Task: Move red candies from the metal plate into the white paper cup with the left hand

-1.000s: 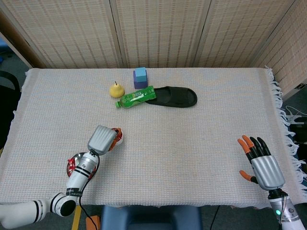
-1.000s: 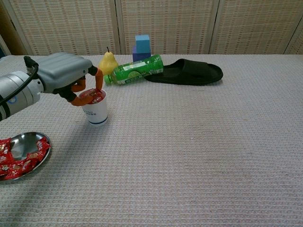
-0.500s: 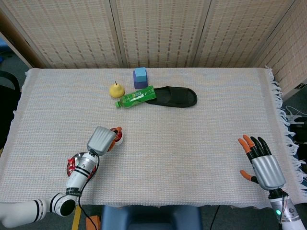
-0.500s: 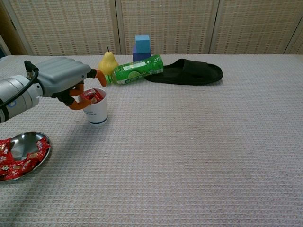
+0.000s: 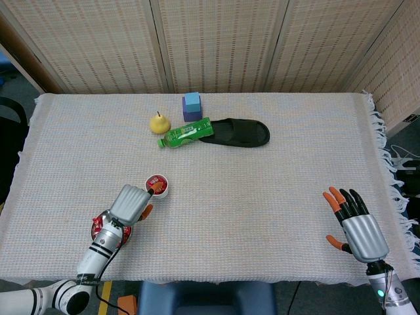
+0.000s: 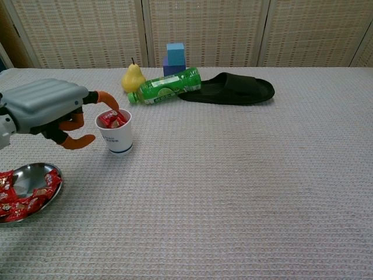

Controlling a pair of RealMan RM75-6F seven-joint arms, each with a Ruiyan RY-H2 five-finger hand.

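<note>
Left hand [image 6: 44, 111]: smooth matt grey shell. Beside it, matt white paper cup [image 6: 116, 137]; below it, glossy metal plate [image 6: 32, 175] on rough woven cloth [image 6: 233, 186].

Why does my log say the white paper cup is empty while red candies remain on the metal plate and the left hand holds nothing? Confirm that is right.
Not quite. The white paper cup is not empty: the chest view shows red candies inside it. The rest stands: red candies remain on the metal plate, and the left hand holds nothing.
</note>
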